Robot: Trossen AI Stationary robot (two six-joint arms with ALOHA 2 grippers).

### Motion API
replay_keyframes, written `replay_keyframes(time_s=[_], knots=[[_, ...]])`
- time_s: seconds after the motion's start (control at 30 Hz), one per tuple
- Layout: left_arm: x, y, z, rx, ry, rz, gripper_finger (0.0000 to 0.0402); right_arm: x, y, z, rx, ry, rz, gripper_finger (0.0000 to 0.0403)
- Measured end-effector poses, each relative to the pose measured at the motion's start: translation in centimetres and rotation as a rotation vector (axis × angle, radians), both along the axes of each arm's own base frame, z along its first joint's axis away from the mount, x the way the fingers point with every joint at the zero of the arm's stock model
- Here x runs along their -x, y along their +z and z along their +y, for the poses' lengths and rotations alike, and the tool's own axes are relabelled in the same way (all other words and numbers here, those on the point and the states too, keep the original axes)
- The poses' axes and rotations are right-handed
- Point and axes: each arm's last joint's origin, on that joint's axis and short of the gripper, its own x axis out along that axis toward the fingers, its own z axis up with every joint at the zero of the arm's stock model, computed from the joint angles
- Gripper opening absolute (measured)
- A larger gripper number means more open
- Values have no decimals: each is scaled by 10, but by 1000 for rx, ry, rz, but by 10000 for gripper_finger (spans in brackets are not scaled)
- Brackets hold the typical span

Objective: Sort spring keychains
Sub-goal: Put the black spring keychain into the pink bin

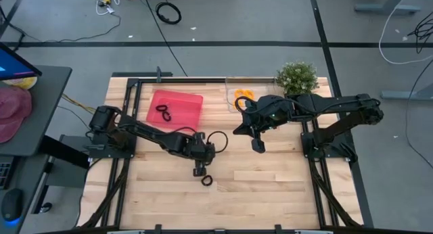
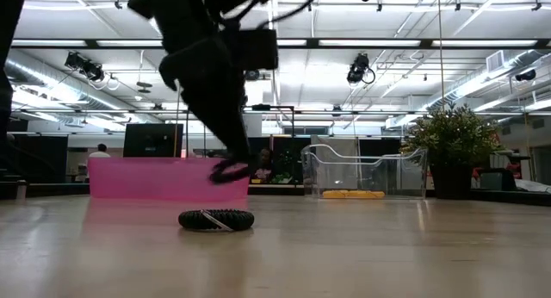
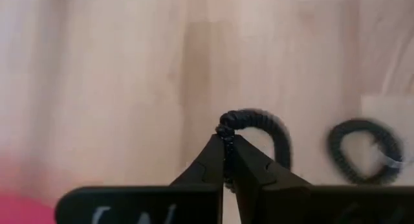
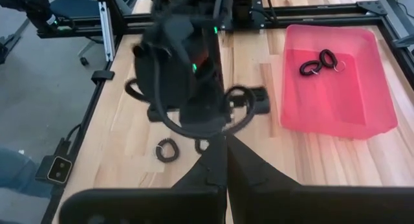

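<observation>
My left gripper (image 3: 226, 141) is shut on a black spring keychain (image 3: 268, 125) near the table's middle, above the wood (image 2: 229, 170). A second black keychain (image 1: 207, 180) lies flat on the table just nearer the front edge (image 2: 217, 220). Two black keychains (image 4: 320, 61) lie in the pink tray (image 1: 193, 102) at the far left. Orange keychains (image 1: 243, 95) lie in the clear container (image 2: 362, 164). My right gripper (image 1: 258, 145) hangs shut and holds nothing, right of the middle. My left gripper pinches one spot of the black keychain's coiled loop (image 3: 226, 127) between the free ends of its two fingers. The fingers slant down from the table's left. The rest of the loop sticks out past the fingertips, lifted clear of the table.
A potted plant (image 1: 296, 77) stands at the far right beside the clear container. Bare wood lies between the tray and the front edge. Black frame rails (image 1: 122, 186) run along the table's left and right sides.
</observation>
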Motion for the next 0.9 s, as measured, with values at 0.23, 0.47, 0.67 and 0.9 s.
replay_keyframes(time_s=[0.23,0.47,0.67,0.9], knots=[[-7,36,4,-229,-42,19,9,0,0,0,13,9,4,0],[-9,74,13,-357,-48,9,9,2,0,0,7,5,7,0],[3,112,31,-399,29,-69,9,15,9,-2,10,-19,-4,0],[34,161,43,-338,67,-231,8,39,24,-6,39,-75,-49,0]])
